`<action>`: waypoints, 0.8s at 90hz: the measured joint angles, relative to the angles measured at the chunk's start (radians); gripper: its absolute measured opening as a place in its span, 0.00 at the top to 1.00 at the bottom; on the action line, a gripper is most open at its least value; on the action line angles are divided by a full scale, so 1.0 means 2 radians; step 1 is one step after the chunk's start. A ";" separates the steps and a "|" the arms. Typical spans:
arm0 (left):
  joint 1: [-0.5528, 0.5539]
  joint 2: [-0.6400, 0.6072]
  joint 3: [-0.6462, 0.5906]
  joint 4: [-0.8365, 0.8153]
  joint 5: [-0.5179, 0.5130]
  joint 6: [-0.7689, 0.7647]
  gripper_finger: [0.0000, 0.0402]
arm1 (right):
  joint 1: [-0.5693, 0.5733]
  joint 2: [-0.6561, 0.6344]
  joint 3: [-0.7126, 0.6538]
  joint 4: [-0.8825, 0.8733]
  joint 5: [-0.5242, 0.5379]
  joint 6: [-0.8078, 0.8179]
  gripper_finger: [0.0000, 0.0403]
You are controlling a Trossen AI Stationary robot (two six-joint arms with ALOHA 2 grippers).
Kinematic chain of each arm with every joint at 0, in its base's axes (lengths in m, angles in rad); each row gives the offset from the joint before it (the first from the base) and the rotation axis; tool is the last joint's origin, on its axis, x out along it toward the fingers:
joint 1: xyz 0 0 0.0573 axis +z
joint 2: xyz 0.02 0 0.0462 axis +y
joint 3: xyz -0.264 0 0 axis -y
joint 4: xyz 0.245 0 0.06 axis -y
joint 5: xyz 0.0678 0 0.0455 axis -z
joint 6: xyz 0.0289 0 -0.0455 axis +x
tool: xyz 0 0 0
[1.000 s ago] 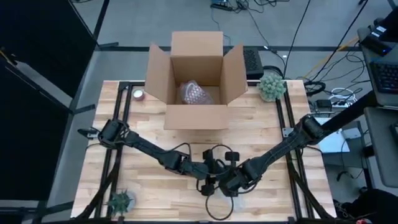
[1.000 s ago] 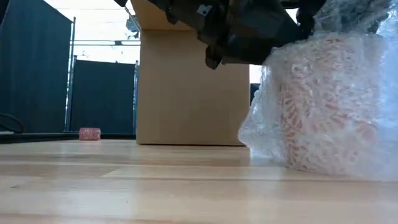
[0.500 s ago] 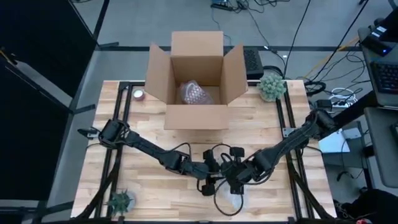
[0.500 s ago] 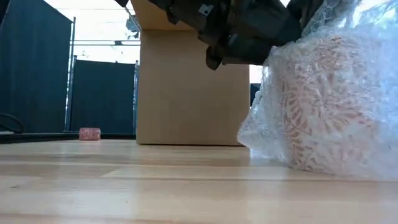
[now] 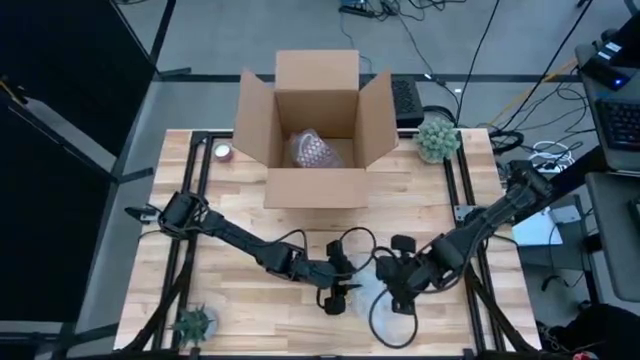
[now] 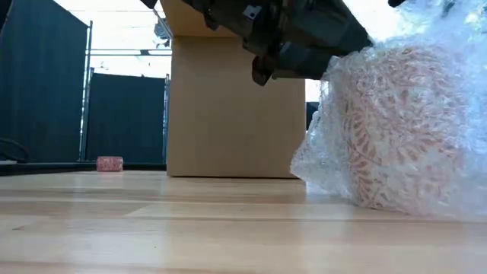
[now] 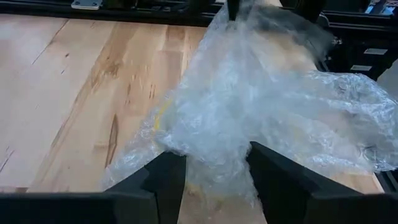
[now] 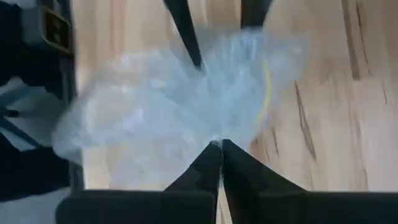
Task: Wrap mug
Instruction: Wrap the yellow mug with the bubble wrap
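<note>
While the left gripper [image 7: 208, 177] holds the wrapped mug, the right gripper [image 8: 220, 152] pinches an edge of the wrap.

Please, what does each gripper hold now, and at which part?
The right gripper pinches an edge of the bubble wrap. The left gripper holds the wrapped mug between its fingers.

Open brown cardboard box [image 5: 316, 125] blocks table's far middle; bare light wooden tabletop [image 5: 240, 225] between it and my arms passable.
</note>
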 joint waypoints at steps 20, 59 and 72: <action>0.000 0.000 0.000 0.002 0.000 0.000 0.60 | 0.003 0.001 -0.030 0.080 0.049 -0.008 0.99; 0.000 0.000 0.000 0.003 -0.001 0.000 0.60 | -0.024 -0.016 -0.005 0.062 -0.059 -0.043 0.66; 0.000 0.000 0.000 0.003 -0.001 0.000 0.60 | -0.009 -0.031 0.009 -0.002 -0.065 0.004 0.65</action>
